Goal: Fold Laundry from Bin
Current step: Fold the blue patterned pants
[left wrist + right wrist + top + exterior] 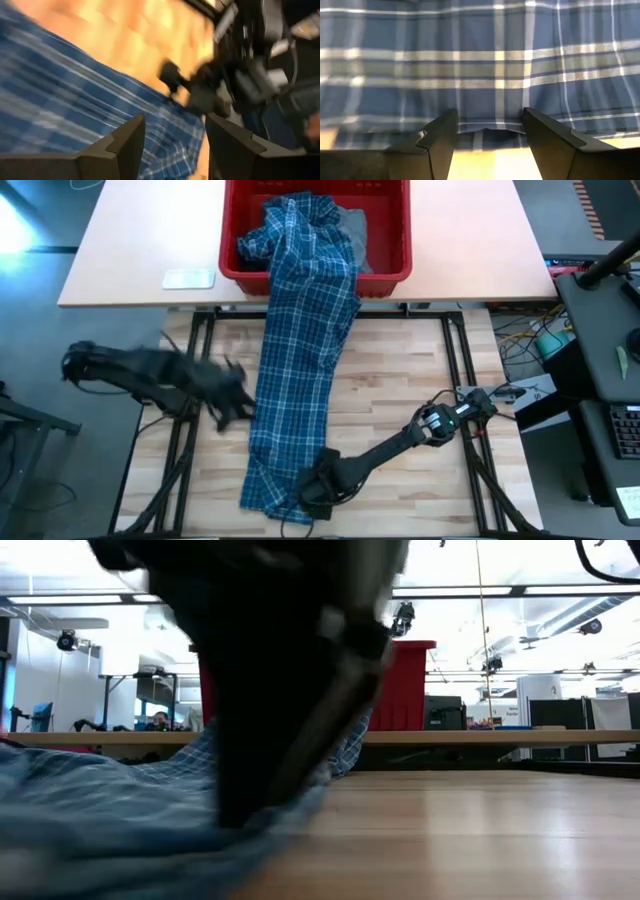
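Note:
The blue-and-white plaid shirt (300,360) spills out of the red bin (392,276) over its near rim and lies in a long strip down the wooden table to the near edge. A grey garment (356,228) stays in the bin. My right gripper (312,492) stands open over the shirt's near end, pointing steeply down. In the right wrist view its fingers (490,142) straddle the shirt's hem (490,131). My left gripper (232,408) is open beside the shirt's left edge, with nothing between its fingers (175,145). My right gripper comes at the shirt's near hem (470,131) from above with its fingers apart. I cannot tell whether the fingertips touch the cloth, which lies flat on the table.
A small white object (188,278) lies on the pale far table left of the bin. Bare wooden table (400,380) lies to the right of the shirt. In the low view the right arm (280,690) fills the middle and the bin (405,685) stands behind it.

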`<state>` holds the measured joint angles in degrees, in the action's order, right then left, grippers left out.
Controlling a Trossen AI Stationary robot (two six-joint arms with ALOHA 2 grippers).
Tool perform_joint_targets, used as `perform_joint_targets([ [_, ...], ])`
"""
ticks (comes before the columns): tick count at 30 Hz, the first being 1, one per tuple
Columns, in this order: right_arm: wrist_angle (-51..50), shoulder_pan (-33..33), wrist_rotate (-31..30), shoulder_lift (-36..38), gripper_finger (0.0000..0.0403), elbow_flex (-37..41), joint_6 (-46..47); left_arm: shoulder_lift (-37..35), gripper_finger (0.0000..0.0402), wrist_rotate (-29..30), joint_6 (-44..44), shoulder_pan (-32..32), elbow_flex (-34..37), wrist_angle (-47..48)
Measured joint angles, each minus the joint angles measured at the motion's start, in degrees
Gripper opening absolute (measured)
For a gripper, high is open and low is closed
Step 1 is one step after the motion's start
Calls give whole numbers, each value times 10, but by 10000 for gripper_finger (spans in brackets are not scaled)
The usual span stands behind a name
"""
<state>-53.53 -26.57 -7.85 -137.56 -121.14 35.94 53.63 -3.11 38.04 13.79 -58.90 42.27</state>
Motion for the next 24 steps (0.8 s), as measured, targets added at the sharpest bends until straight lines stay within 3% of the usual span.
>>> perform_joint_targets([
  [5,-62,-2,8,4,219,-3,6,96,191,44,67,94,127,-208],
  [12,-64,-2,8,2,219,-24,5,263,191,113,123,106,205,-349],
  [15,-64,-2,8,2,219,-24,5,315,191,108,123,106,210,-407],
  [19,-66,-2,9,2,219,-22,8,365,191,57,125,117,199,-368],
  [24,-89,-2,7,2,219,-21,18,384,191,56,125,168,149,-251],
])
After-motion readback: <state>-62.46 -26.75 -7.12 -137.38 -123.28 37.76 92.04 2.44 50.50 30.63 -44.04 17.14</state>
